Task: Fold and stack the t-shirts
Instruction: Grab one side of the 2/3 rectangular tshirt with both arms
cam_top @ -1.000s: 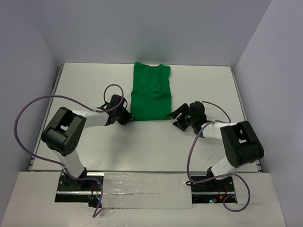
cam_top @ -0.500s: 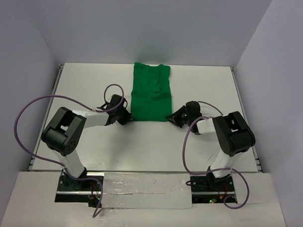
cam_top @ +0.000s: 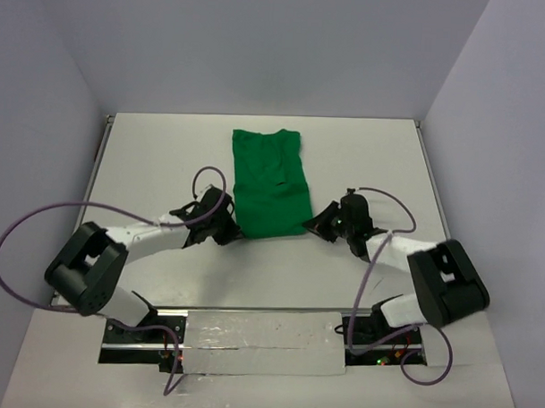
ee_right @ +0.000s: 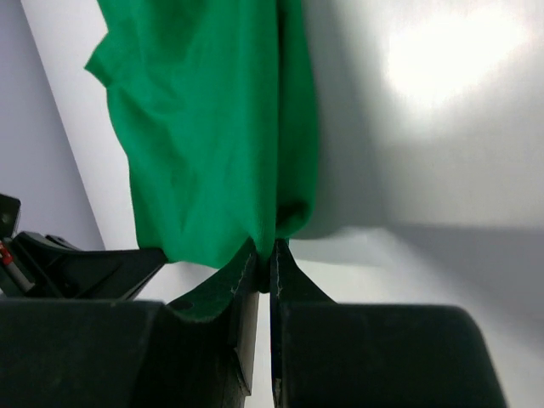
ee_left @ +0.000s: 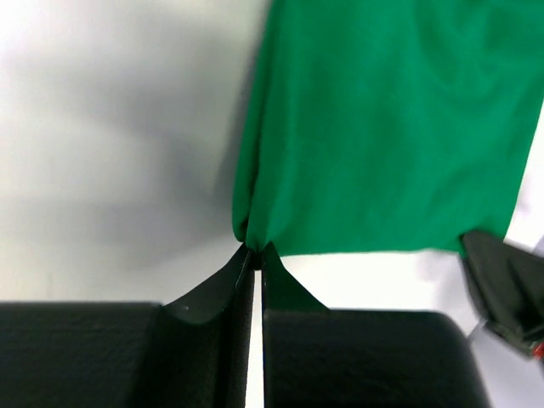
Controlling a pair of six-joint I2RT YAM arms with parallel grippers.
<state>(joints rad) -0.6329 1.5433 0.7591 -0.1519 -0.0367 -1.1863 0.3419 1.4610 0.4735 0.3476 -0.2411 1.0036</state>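
The bright-green t-shirt lies as a long folded strip down the middle of the white table. My left gripper is shut on the t-shirt's near left corner; in the left wrist view the cloth bunches into the pinched tips of that gripper. My right gripper is shut on the near right corner. The right wrist view has the green cloth hanging from that gripper, with the left gripper's black body at the lower left.
Pale walls enclose the table on three sides. Purple cables loop out from both arms. The arm bases sit on either side of a taped strip at the near edge.
The right gripper moved in to the t-shirt's near right corner and shut on it. Both arms then pulled the hem toward the near side, and the t-shirt slid with them.
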